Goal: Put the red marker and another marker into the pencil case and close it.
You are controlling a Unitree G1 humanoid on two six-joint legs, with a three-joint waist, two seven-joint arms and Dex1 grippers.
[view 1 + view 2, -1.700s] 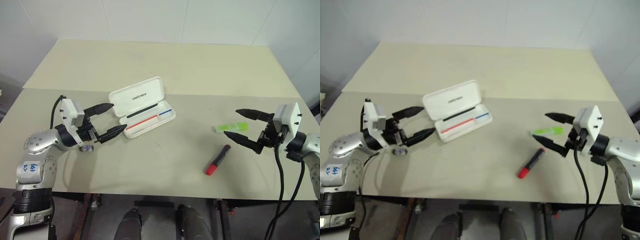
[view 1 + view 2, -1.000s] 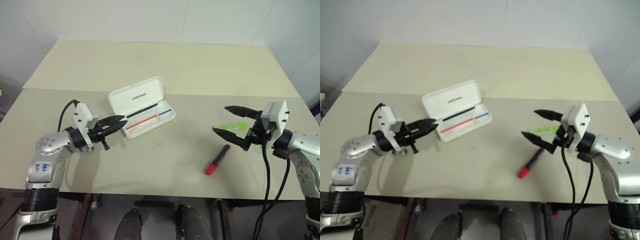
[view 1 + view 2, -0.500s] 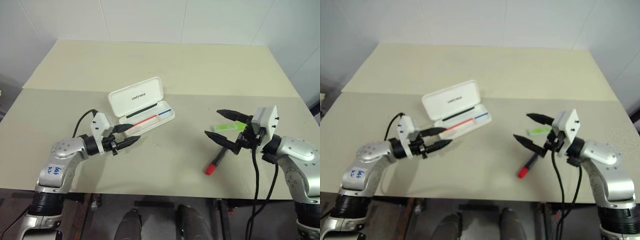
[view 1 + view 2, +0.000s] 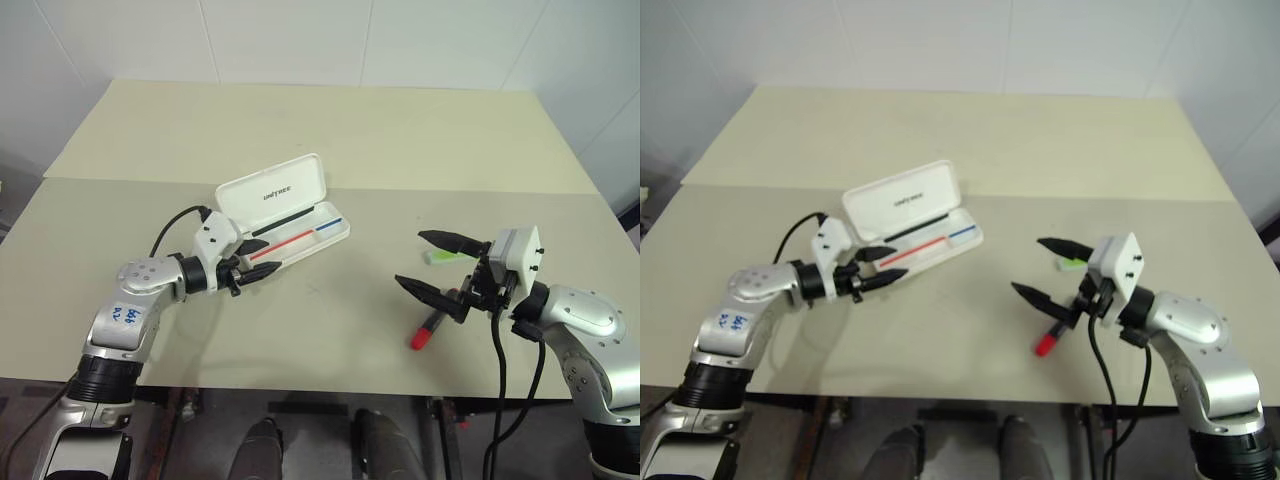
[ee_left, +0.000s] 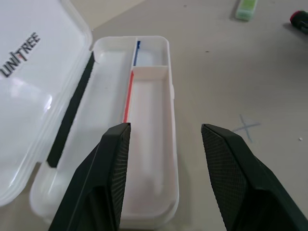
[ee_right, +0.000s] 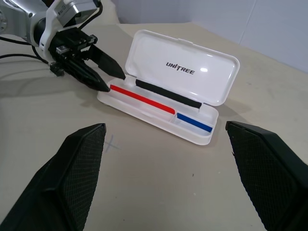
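Beige tabletop now has the left gripper (image 4: 250, 270), half-open and empty, moved up to the open pencil case (image 4: 290, 232) – the wide-open, empty right gripper (image 4: 432, 267) has advanced, red marker (image 4: 428, 332) just beneath, green highlighter (image 4: 445, 257) beside it – neither packed.

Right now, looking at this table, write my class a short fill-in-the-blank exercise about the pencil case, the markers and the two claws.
1. The lid of the pencil case stands ____.
2. The red marker lies on the ____, not in the case.
3. The green highlighter lies ____ the case.
4. The left claw is at the case's end with its fingers ____, holding nothing.

Missing words: open; table; outside; apart
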